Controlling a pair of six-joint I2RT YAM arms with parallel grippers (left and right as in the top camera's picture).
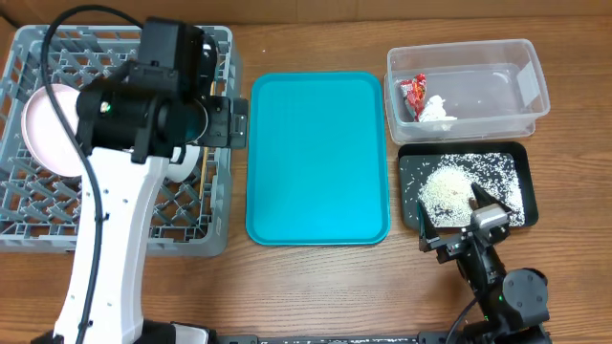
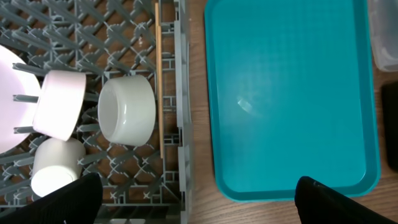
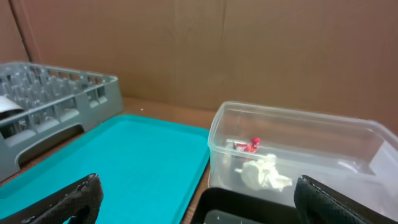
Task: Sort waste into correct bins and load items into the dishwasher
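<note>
Dish rack is lying partly beneath the left claw, which is gaping empty; bowl, cup and chopstick are resting inside. Right claw is hanging open above rice. Recommend lifting straight, clearing pegs.

Grey dish rack, ahead of the left fingers: holds pink plate, pink dish, pale bowl on its side, white cup, and chopsticks along the right wall. Clear tub, ahead of the right fingers: holds red wrapper and paper scraps. Black tray, nearer them: holds rice, heaped.
</note>
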